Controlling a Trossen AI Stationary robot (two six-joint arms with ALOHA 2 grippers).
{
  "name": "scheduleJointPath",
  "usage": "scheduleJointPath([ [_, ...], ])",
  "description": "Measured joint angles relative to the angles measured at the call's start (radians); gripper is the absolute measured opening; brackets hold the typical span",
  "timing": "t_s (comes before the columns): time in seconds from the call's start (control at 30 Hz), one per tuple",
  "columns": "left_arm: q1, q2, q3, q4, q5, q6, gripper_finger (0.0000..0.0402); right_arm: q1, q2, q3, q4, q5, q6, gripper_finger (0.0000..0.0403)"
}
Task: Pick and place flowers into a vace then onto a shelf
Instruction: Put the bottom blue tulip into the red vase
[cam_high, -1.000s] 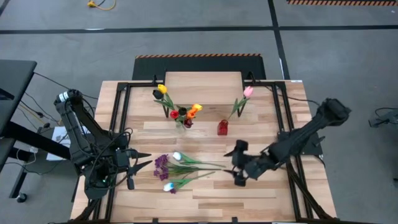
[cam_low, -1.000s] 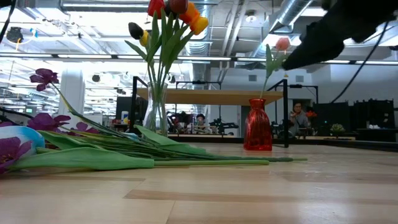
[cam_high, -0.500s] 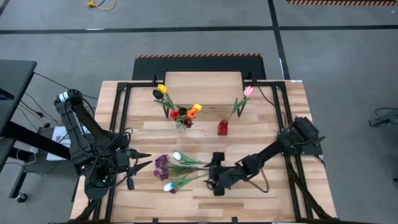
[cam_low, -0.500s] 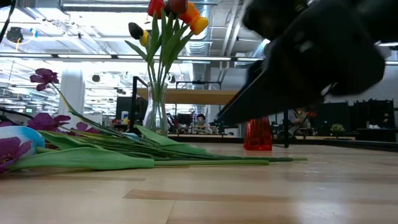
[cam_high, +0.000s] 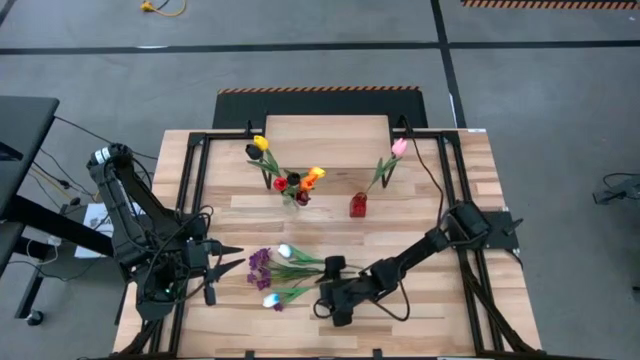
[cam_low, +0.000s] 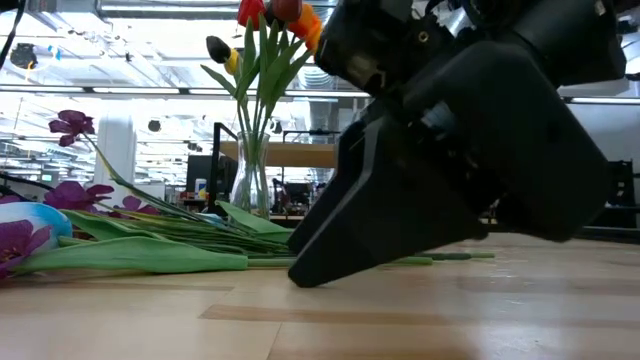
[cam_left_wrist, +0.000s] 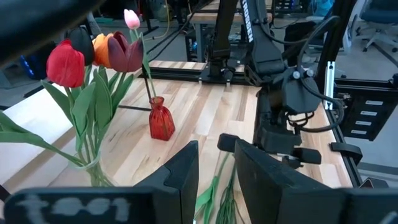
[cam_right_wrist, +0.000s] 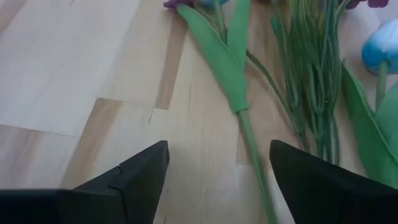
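Observation:
Loose flowers (cam_high: 285, 272) lie flat on the table with purple sprigs, white-blue heads and green stems (cam_right_wrist: 249, 134). My right gripper (cam_high: 327, 291) is open and low over their stem ends. Its fingers stand on either side of one leafy stem in the right wrist view and touch nothing. A glass vase (cam_high: 292, 192) holds several tulips. A red vase (cam_high: 358, 205) holds a pink tulip (cam_high: 399, 147). The shelf (cam_high: 325, 130) stands at the far edge. My left gripper (cam_high: 238, 258) waits open near the table's left side.
The black frame rails (cam_high: 195, 190) run along both sides of the table. Bare planks (cam_high: 420, 310) lie toward the near right corner. In the low view the right gripper's dark body (cam_low: 450, 170) hides the red vase. People sit in the room behind.
My right arm has swung from the table's right middle toward the left and near edge, then dropped low to the stem ends of the loose flowers. It now fills the low view. The flowers and the left arm have kept still.

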Motion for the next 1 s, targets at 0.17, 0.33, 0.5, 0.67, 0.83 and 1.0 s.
scheduleJointPath([
  [0.17,0.000,0.000,0.000,0.000,0.020,-0.005,0.0096,-0.008,0.023,0.004,0.005,-0.004,0.009,0.0269],
  [0.33,0.000,0.000,0.000,0.000,0.024,-0.011,0.0096,-0.032,0.025,0.005,-0.034,-0.024,0.046,0.0267],
  [0.5,0.000,0.000,0.000,0.000,0.024,-0.014,0.0096,-0.068,0.025,0.005,-0.059,-0.103,0.053,0.0240],
  [0.67,0.000,0.000,0.000,0.000,0.024,-0.016,0.0096,-0.090,0.024,-0.004,-0.059,-0.130,0.043,0.0175],
  [0.83,0.000,0.000,-0.001,0.000,0.025,-0.019,0.0096,-0.101,0.022,-0.006,-0.069,-0.126,0.054,0.0082],
  [1.0,0.000,0.000,-0.001,0.000,0.026,-0.022,0.0096,-0.106,0.021,-0.006,-0.079,-0.125,0.069,0.0010],
])
